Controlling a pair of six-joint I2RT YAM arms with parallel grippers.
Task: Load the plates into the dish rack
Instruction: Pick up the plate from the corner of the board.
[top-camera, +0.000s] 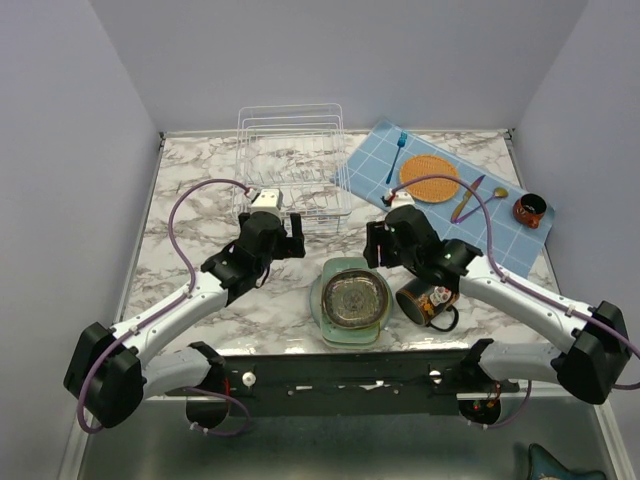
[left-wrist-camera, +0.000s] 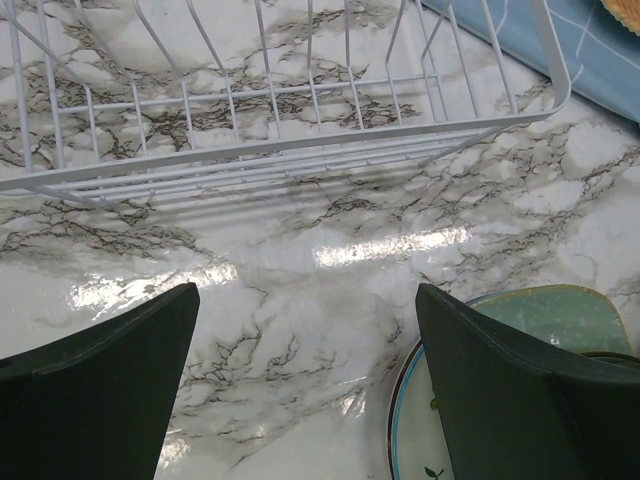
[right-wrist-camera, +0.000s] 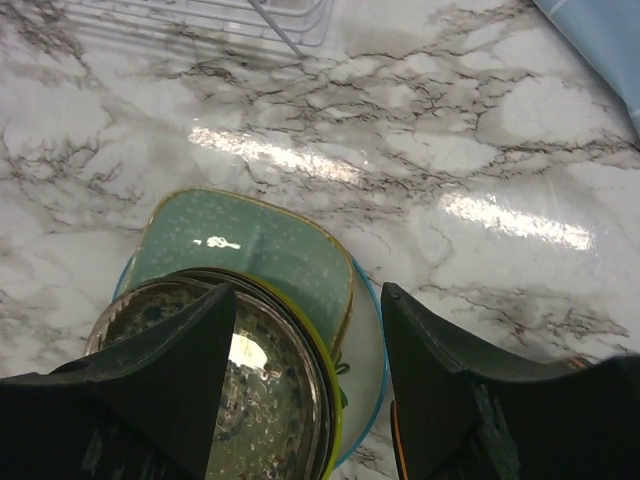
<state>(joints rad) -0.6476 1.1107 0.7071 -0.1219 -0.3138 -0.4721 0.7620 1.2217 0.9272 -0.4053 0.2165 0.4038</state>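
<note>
Left gripper (left-wrist-camera: 305, 300) spread, right gripper (right-wrist-camera: 308, 300) spread by plates (top-camera: 350, 300); dish rack (top-camera: 293, 170) beyond.

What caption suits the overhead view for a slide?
Left gripper and right gripper, both open, poised by stacked plates near white wire dish rack.

plates (top-camera: 352, 300): four visible, stacked; dish rack (top-camera: 290, 160): one; mugs (top-camera: 428, 302): two; woven mat (top-camera: 429, 178): one

Lab booth (plain walls (top-camera: 350, 60), marble tbl (top-camera: 200, 190))
</note>
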